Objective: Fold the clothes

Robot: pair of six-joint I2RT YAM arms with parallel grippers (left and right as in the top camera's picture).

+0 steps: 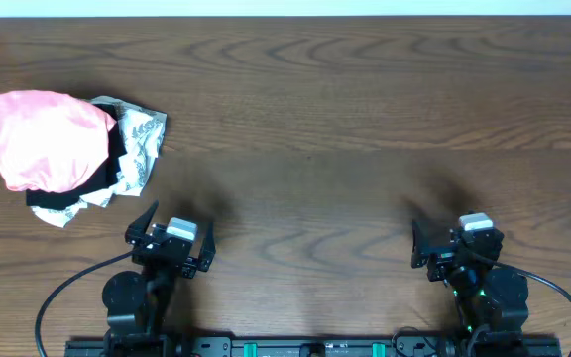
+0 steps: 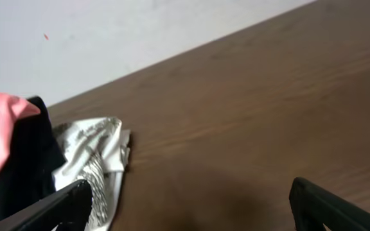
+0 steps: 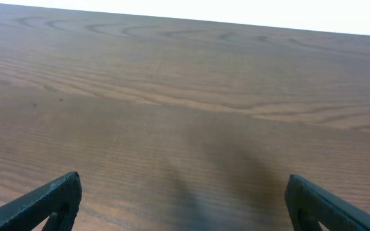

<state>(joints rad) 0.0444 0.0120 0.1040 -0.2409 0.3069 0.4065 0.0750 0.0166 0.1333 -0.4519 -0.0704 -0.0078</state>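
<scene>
Salmon T-shirt (image 1: 48, 139) heaped at the desk's (image 1: 345, 119) far-left end.
Soft, light and limp, it lies atop a black garment (image 1: 62, 201) and a white cloth (image 1: 139, 139); pinch a loose edge, though hems seem hidden. The left claw (image 1: 173, 236) and right claw (image 1: 456, 246) gape, empty.

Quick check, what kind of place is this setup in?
Likely a lab or test bench, not a home: a wooden table against a plain white wall, with the left arm and right arm mounted on a rail at its edge.
</scene>
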